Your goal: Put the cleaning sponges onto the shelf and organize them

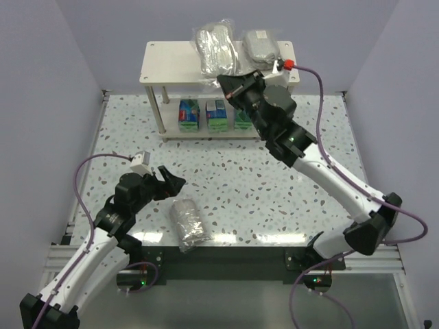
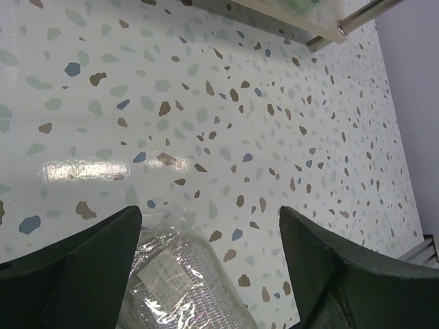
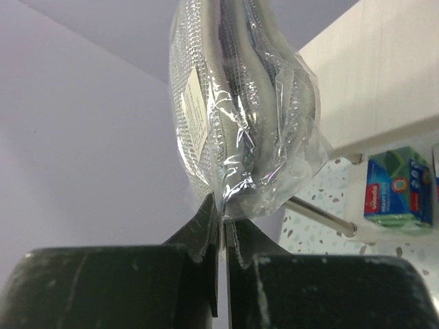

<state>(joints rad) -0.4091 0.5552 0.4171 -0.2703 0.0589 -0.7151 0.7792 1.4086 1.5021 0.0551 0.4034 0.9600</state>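
Observation:
The cream shelf [image 1: 168, 60] stands at the back. Three green-and-blue packs [image 1: 217, 114] sit on its lower tier; one shows in the right wrist view [image 3: 398, 188]. A grey wrapped bundle [image 1: 260, 45] lies on the top tier at the right. My right gripper [image 1: 226, 81] is shut on the plastic wrap edge of a second grey bundle [image 1: 215, 49], holding it over the top tier; the right wrist view [image 3: 240, 96] shows it pinched at the jaws. A third grey bundle [image 1: 186, 222] lies on the table, also in the left wrist view [image 2: 178, 284]. My left gripper [image 1: 173, 179] is open just above and left of it.
The speckled tabletop [image 1: 274, 199] spreads between the arms and the shelf. Lilac walls close in the left, right and back. The shelf's metal leg [image 2: 363, 15] shows at the top of the left wrist view. The left part of the shelf's top tier is bare.

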